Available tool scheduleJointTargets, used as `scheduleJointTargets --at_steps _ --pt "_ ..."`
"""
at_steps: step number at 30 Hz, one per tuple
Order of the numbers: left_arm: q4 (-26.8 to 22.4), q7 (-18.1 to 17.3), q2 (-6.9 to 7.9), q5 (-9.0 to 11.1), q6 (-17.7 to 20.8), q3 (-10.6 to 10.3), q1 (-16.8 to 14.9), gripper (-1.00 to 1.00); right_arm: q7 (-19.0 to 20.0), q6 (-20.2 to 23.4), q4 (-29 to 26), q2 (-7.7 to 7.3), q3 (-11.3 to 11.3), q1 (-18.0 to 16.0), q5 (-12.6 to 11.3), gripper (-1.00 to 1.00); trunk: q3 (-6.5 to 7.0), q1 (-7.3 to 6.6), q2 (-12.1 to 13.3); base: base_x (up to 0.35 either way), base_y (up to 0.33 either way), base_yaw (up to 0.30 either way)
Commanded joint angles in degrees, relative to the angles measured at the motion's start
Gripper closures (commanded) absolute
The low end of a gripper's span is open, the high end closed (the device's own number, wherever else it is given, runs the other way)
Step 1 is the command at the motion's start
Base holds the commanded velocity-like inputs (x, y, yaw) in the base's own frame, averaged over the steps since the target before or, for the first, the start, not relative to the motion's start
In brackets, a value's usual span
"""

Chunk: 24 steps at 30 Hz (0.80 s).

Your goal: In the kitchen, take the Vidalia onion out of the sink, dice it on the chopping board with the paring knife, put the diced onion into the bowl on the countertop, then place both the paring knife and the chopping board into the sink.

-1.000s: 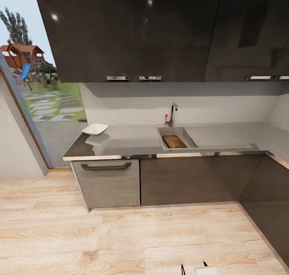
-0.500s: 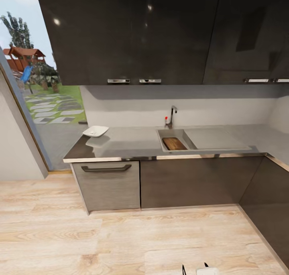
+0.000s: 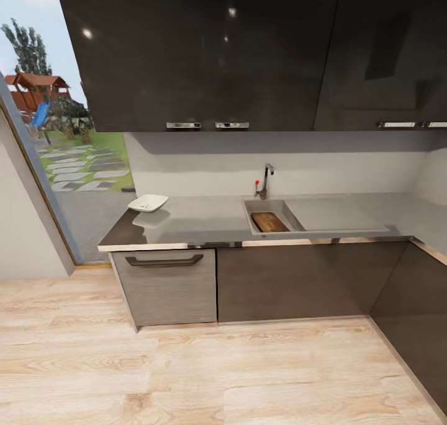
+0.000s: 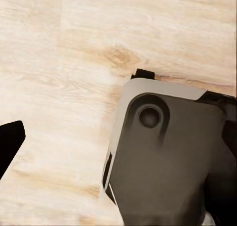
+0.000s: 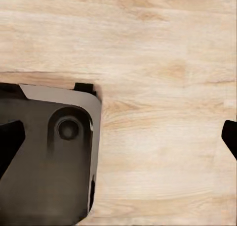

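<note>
The chopping board [image 3: 269, 221] lies down in the sink [image 3: 259, 205] basin, its long axis running from the tap [image 3: 267, 178] toward the counter [image 3: 198, 220] front edge, slightly slanted. The drainboard [image 3: 332, 214] stretches flat beside it. Well apart, near the counter's window end, sits the white bowl [image 3: 148, 202]. Both wrist views look down at wooden floor [image 4: 64, 63] and the robot's dark base [image 4: 168, 161]; left fingers [image 4: 10, 142] and right fingers [image 5: 230, 135] stand wide apart, holding nothing

Dark grey rounded base [image 4: 168, 161] with pale edging
</note>
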Motion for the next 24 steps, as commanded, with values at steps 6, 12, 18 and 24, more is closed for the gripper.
scheduleJointTargets --at_steps 6,12,18,24 --pt "0.25 -8.17 1.57 0.36 1.91 -0.49 4.84 -1.0 2.92 1.73 0.03 -1.52 0.46 1.82 -1.39 -1.0 -0.12 0.04 -0.12 0.0 0.0 0.0" --pt "0.09 -8.15 1.78 0.36 2.29 -0.41 6.37 -1.0 2.67 2.01 -0.32 -1.17 0.47 2.02 -1.93 -1.0 -0.12 0.04 -0.12 0.0 0.0 0.0" --pt "-0.15 -6.62 1.51 0.31 1.84 -0.34 6.49 -1.0 2.76 1.57 -0.4 -0.69 0.48 2.04 -1.86 -1.0 -0.12 0.04 -0.12 0.0 0.0 0.0" --pt "-0.28 -6.53 0.56 0.33 1.7 -0.38 6.5 -1.0 2.76 0.72 -0.55 0.06 0.36 2.04 -2.06 -1.0 -0.12 0.04 -0.12 0.0 0.0 0.0"
